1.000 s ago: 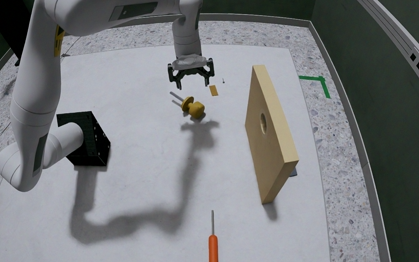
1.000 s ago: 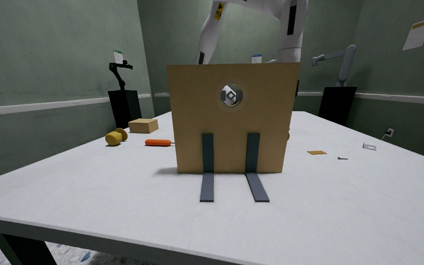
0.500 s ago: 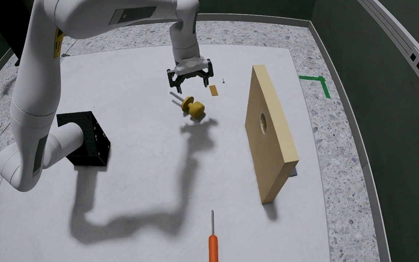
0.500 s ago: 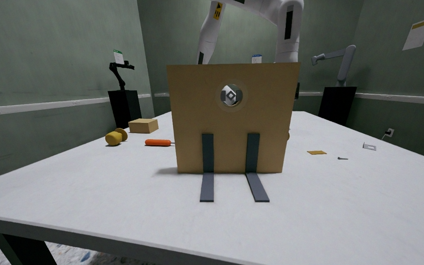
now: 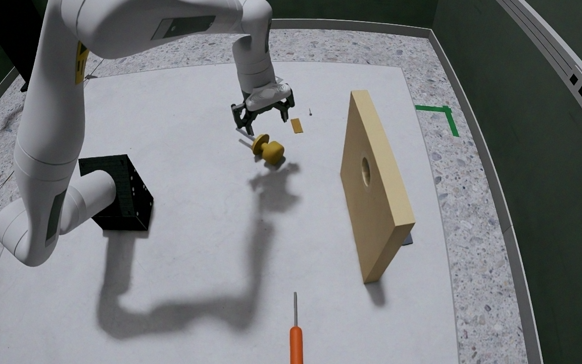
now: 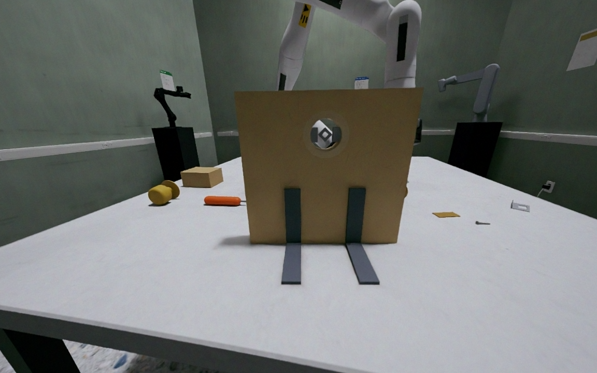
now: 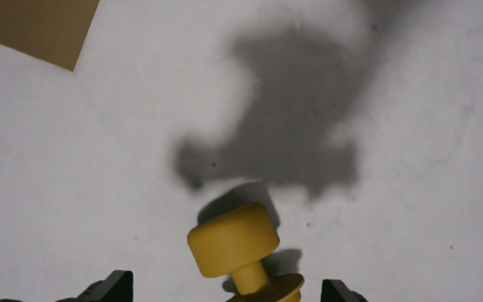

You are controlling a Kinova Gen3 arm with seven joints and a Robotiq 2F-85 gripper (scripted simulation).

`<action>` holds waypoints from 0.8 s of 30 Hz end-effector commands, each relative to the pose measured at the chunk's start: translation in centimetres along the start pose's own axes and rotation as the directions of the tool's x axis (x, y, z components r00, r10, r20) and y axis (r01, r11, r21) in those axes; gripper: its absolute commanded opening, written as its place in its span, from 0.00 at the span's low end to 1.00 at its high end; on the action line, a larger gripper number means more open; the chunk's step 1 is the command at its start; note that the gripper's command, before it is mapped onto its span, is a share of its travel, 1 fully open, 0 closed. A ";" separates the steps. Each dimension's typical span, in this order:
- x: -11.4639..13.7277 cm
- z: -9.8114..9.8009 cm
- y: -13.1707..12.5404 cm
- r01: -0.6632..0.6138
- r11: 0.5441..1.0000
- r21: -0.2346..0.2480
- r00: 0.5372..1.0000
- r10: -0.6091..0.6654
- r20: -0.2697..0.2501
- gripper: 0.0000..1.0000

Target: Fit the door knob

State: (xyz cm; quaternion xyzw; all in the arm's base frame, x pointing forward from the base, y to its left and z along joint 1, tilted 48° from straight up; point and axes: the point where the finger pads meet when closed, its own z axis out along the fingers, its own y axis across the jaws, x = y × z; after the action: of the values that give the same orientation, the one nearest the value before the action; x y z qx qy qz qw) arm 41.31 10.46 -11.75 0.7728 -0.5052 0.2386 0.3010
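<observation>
The yellow door knob (image 5: 269, 150) (image 7: 233, 240) lies on its side on the white table (image 5: 184, 253), with its round plate (image 5: 260, 141) (image 7: 279, 288) and grey spindle (image 5: 244, 143) pointing away from the wood panel. My gripper (image 5: 267, 125) (image 7: 225, 294) is open and hangs just above the knob's plate end, one finger on each side, touching nothing. The wood panel (image 5: 377, 203) (image 6: 291, 153) stands upright to the right. Its round hole (image 5: 365, 171) holds the latch's square socket (image 6: 325, 134). In the exterior view the panel hides the knob and the gripper.
An orange screwdriver (image 5: 296, 337) (image 6: 222, 200) lies at the table's front edge. A small brass plate (image 5: 296, 125) (image 6: 445, 214) and a screw (image 5: 310, 111) (image 6: 481, 223) lie beyond the knob. The arm's black base (image 5: 123, 190) stands left. A second yellow knob (image 6: 162, 192) and a wooden box (image 6: 201, 176) lie far off.
</observation>
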 end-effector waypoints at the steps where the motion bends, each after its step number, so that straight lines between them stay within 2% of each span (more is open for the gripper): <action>1: 0.1 0.1 0.1 0.013 1.000 0.002 1.000 -0.013 0.002 0.90; 4: 0.1 0.1 0.1 0.029 1.000 0.004 1.000 -0.029 0.004 0.90; 9: 0.1 0.3 0.1 0.144 0.989 0.026 0.989 -0.144 0.012 0.90; 12: 0.2 1.0 0.3 0.150 0.988 0.027 0.989 -0.150 0.013 0.90; 20: 0.2 1.1 0.4 0.200 0.979 0.036 0.979 -0.201 0.016 0.90; 24: 0.3 1.3 0.4 0.292 0.955 0.055 0.956 -0.293 0.020 0.90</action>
State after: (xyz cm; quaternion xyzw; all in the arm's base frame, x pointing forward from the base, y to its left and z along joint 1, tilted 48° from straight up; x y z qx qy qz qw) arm 41.15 9.40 -12.46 0.8389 -0.4017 0.2024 0.3065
